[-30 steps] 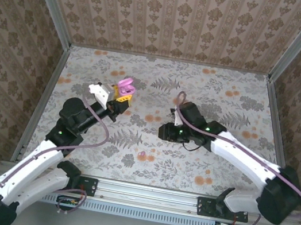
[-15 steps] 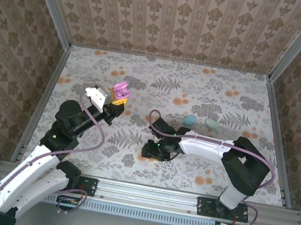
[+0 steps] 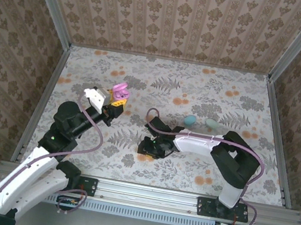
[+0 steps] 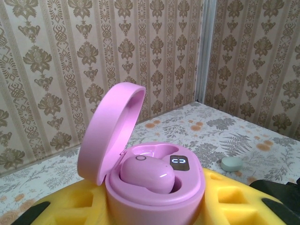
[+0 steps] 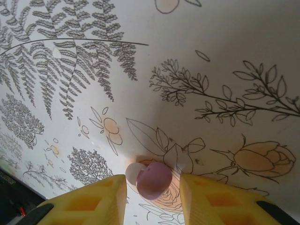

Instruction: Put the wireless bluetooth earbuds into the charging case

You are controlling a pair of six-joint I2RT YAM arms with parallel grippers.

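My left gripper (image 3: 118, 97) is shut on the pink charging case (image 3: 121, 91), held up over the left of the cloth. Its lid stands open in the left wrist view. One pink earbud (image 4: 146, 174) sits in a well of the case (image 4: 154, 199), and the other well (image 4: 152, 151) is bare. The yellow fingers (image 4: 234, 192) press the case's sides. A second pink earbud (image 5: 153, 179) lies on the cloth. My right gripper (image 5: 152, 187) is low over it, open, one yellow finger (image 5: 89, 204) on each side and neither touching. From above, that gripper (image 3: 145, 149) is near the table's middle front.
Two pale cyan pebble-shaped pieces (image 3: 190, 120) (image 3: 212, 124) lie on the flowered cloth right of centre; one (image 4: 232, 163) also appears behind the case. Patterned walls close the table on three sides, and a metal rail (image 3: 148, 193) runs along the near edge.
My right arm has swung from the table's centre toward the near left and come down over the pink earbud, uncovering the two cyan pieces. My left gripper has drifted slightly left with the case.
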